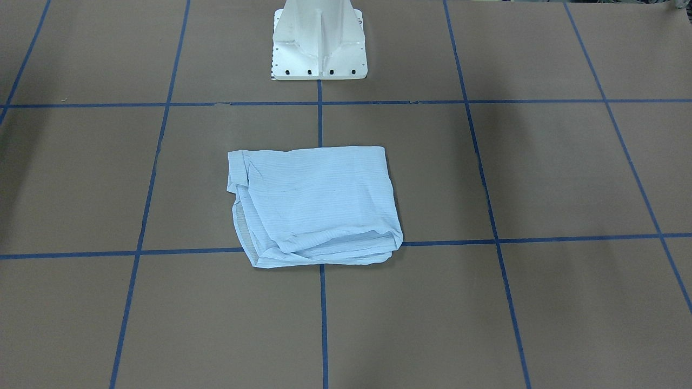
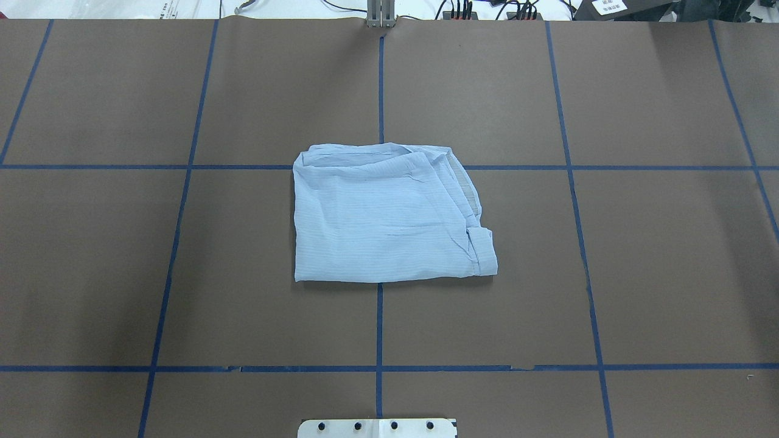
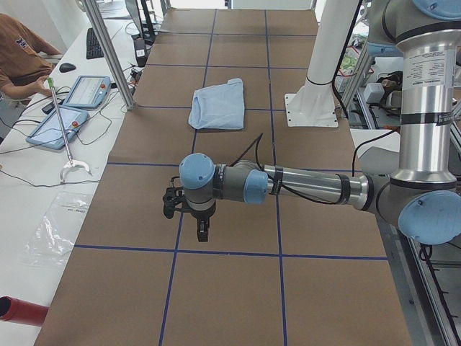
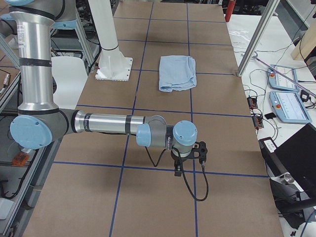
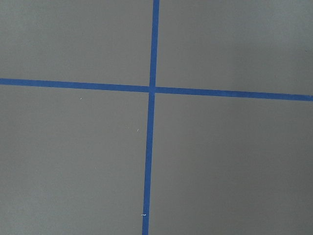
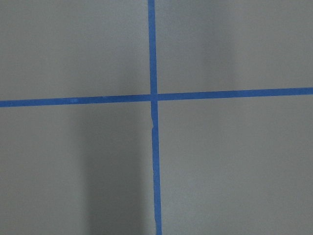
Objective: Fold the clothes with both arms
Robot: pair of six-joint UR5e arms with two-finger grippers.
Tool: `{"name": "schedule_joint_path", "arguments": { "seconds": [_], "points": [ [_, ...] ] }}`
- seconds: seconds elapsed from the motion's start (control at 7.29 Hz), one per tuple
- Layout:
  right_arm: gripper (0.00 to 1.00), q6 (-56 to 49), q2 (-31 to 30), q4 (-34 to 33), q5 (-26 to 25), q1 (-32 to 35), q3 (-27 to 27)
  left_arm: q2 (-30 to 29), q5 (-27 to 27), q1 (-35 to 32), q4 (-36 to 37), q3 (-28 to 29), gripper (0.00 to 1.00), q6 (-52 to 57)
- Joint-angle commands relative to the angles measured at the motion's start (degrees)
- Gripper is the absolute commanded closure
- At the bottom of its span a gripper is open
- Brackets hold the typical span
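The light blue striped shirt (image 1: 316, 208) lies folded into a rough rectangle at the table's middle, over a blue tape crossing; it also shows in the overhead view (image 2: 383, 219) and in both side views (image 3: 218, 104) (image 4: 177, 72). No arm touches it. My left arm is held well above the table's left end, its gripper (image 3: 202, 231) pointing down, far from the shirt. My right gripper (image 4: 177, 168) hangs likewise over the right end. Both grippers show only in the side views, so I cannot tell if they are open or shut. Both wrist views show only brown table and blue tape.
The white pedestal base (image 1: 319, 48) stands behind the shirt. The brown table top (image 2: 669, 274) carries a blue tape grid. A side bench holds tablets (image 3: 72, 104), cables and a person (image 3: 18, 58). Metal posts (image 4: 256, 39) stand at the far edge.
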Motion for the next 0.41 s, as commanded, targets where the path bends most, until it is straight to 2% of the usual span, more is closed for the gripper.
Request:
{"name": "schedule_joint_path", "arguments": {
  "seconds": [0.0, 0.27],
  "points": [
    [0.00, 0.00, 0.00, 0.00, -0.09, 0.00, 0.00, -0.05, 0.00, 0.03, 0.00, 0.00, 0.00, -0.06],
    [0.00, -0.09, 0.00, 0.00, -0.09, 0.00, -0.09, -0.22, 0.00, 0.03, 0.00, 0.00, 0.00, 0.02]
  ]
}}
